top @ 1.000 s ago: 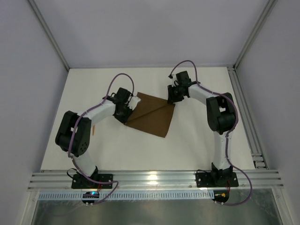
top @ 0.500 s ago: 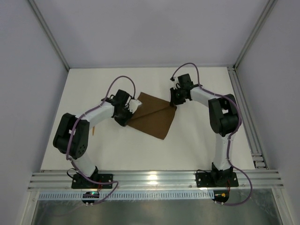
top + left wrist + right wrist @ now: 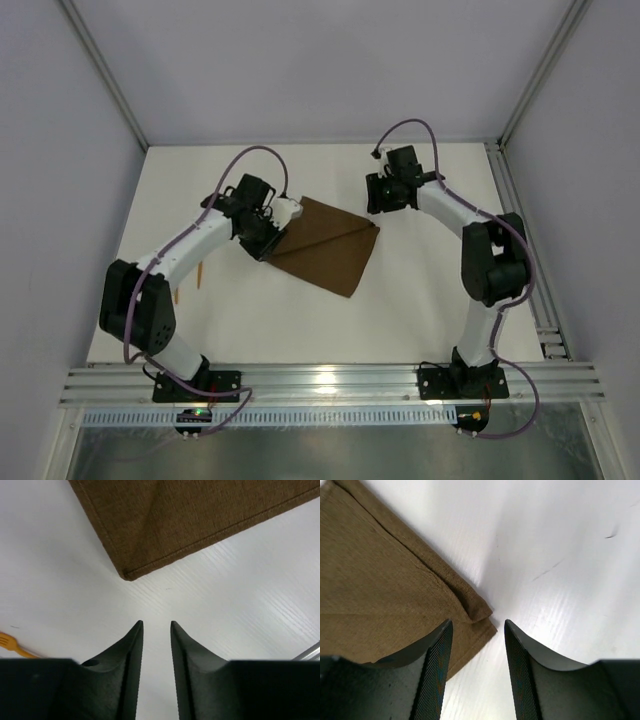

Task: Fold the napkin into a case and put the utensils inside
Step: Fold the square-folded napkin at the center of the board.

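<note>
- The napkin lies flat mid-table with one flap folded over. It is no case yet.
- My right claw has lifted off its corner, fingers apart, empty.
- My left claw backed off too, slightly open, empty.
- The fork waits at the left.

The napkin lies on the white table, its layered corner just ahead of the parted fingers

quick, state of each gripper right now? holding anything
left gripper: open a little, empty, just short of a napkin corner
right gripper: open, empty, at another napkin corner
</note>
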`<state>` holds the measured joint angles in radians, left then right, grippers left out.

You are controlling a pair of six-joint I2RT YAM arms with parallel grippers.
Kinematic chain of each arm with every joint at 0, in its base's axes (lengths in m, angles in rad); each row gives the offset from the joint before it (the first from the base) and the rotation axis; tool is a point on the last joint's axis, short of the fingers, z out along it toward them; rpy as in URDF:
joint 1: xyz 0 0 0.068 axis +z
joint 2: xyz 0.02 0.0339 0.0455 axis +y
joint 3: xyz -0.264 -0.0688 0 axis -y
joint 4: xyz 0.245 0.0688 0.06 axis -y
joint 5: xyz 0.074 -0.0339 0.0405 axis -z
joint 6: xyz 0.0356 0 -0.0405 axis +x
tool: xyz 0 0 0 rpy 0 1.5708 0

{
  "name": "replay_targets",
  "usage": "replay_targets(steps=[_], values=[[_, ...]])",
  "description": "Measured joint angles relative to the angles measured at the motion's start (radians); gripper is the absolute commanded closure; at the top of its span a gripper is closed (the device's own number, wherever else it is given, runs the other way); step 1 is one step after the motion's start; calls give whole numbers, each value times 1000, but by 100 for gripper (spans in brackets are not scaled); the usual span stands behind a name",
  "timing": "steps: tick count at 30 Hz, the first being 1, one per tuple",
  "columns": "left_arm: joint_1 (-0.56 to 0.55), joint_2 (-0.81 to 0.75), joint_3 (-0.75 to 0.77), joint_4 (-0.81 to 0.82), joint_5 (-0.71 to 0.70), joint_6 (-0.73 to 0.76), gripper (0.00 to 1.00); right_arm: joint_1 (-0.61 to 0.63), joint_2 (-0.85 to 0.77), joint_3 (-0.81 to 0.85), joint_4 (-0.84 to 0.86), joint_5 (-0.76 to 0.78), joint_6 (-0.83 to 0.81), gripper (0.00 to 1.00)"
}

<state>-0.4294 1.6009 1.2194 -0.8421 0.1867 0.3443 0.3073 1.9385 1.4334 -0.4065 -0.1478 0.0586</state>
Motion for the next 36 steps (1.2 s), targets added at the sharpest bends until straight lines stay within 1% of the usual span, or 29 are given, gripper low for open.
replay_targets(steps=[1, 2, 3, 6, 7, 8, 10, 11, 12, 14, 16, 20, 24, 27, 30, 32, 33, 36], values=[[0, -12, 18, 0, -3, -1, 76, 0, -40, -10, 3, 19, 0, 50], [0, -20, 30, 7, -10, -5, 81, 2, -87, -24, 11, 39, 0, 50], [0, -22, 37, 16, -21, -13, 83, 5, -137, -44, 18, 60, 2, 50], [2, 12, 43, 57, -62, -35, 83, 32, -280, -122, 44, 96, 13, 54], [4, 42, 43, 76, -72, -49, 80, 60, -334, -166, 55, 106, 20, 57], [6, 72, 43, 91, -80, -55, 79, 85, -362, -193, 53, 108, 24, 59], [8, 132, 43, 115, -86, -72, 79, 169, -405, -267, 67, 110, 45, 64], [9, 161, 43, 126, -89, -78, 79, 209, -415, -309, 74, 98, 61, 69], [10, 187, 43, 134, -90, -84, 80, 247, -420, -357, 85, 79, 82, 70], [10, 222, 41, 149, -93, -98, 82, 293, -421, -452, 114, 32, 132, 74], [10, 238, 34, 159, -92, -106, 85, 309, -420, -553, 138, -13, 188, 74], [10, 243, 19, 158, -76, -117, 87, 304, -420, -680, 165, -40, 283, 75], [4, 243, -6, 154, -34, -124, 87, 290, -399, -695, 201, -42, 333, 75], [-16, 242, -26, 135, 12, -119, 87, 244, -385, -693, 232, -61, 357, 75], [-48, 233, -41, 116, 79, -100, 84, 177, -380, -690, 244, -60, 359, 74], [-64, 223, -55, 91, 127, -77, 79, 125, -376, -681, 239, -50, 347, 74], [-71, 215, -61, 76, 147, -69, 76, 97, -367, -667, 228, -47, 339, 74], [-73, 161, -78, 31, 176, -43, 72, 21, -325, -599, 198, -19, 307, 73]])
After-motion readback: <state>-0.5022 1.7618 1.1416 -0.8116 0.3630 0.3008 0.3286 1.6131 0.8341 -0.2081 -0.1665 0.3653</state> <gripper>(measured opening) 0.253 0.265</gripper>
